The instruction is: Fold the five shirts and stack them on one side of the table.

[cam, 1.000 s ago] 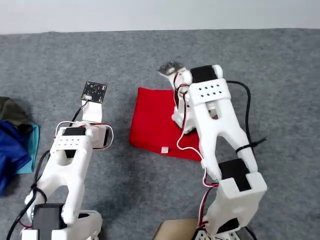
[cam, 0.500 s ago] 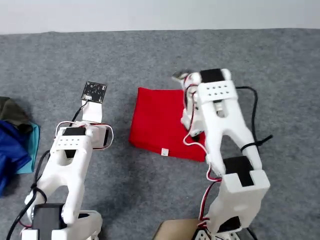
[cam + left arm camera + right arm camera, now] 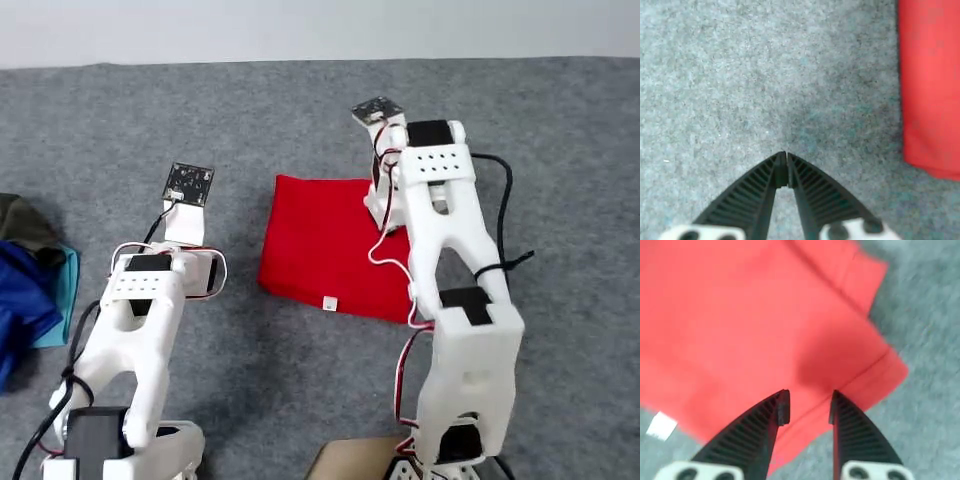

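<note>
A folded red shirt [image 3: 315, 250] lies flat on the grey table in the middle, with a small white tag [image 3: 329, 302] at its near edge. My right arm [image 3: 440, 230] stands over the shirt's right part. In the right wrist view my right gripper [image 3: 808, 401] is open a little above the red shirt [image 3: 740, 315], near its hem and corner, with nothing between its fingers. My left arm [image 3: 140, 300] rests to the left of the shirt. My left gripper [image 3: 786, 156] is shut and empty over bare carpet, the red shirt's edge [image 3: 930, 85] off to one side.
A heap of unfolded shirts [image 3: 25, 280], blue, teal and dark green, lies at the table's left edge. A brown cardboard piece [image 3: 345, 460] sits at the near edge between the arm bases. The grey carpet [image 3: 560, 150] stretches bare at the back and right.
My right arm has swung its wrist to the right and toward the back, still over the shirt's right part. The left arm and the shirt have stayed put.
</note>
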`<control>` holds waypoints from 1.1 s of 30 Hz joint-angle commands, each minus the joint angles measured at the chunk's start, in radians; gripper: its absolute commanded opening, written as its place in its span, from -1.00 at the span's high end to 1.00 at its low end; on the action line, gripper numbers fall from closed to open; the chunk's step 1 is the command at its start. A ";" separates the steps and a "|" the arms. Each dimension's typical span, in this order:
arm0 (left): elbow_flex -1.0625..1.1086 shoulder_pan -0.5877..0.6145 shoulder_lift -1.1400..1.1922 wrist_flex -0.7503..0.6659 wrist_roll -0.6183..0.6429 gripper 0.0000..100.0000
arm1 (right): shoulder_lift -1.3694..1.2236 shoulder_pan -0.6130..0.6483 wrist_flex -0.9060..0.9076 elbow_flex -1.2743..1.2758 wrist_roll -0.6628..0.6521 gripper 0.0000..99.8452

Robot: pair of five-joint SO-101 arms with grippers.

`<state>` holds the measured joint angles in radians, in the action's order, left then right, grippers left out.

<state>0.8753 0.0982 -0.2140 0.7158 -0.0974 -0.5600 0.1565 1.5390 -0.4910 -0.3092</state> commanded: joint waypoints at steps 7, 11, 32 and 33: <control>-0.004 -0.008 -0.043 -0.020 0.009 0.99 | -0.045 -0.059 0.145 -0.262 0.011 0.55; -0.007 -0.008 -0.043 -0.020 0.009 0.99 | -0.056 -0.079 0.217 -0.384 0.012 0.54; -0.007 -0.008 -0.043 -0.021 0.009 0.99 | -0.266 -0.064 0.051 -0.445 -0.097 0.85; -0.007 -0.008 -0.043 -0.021 0.009 0.99 | -0.265 -0.064 0.051 -0.462 -0.104 0.87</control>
<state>0.8753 0.0982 -0.2140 0.7112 -0.0974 -0.8592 0.0783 1.6034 -0.8746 -0.3828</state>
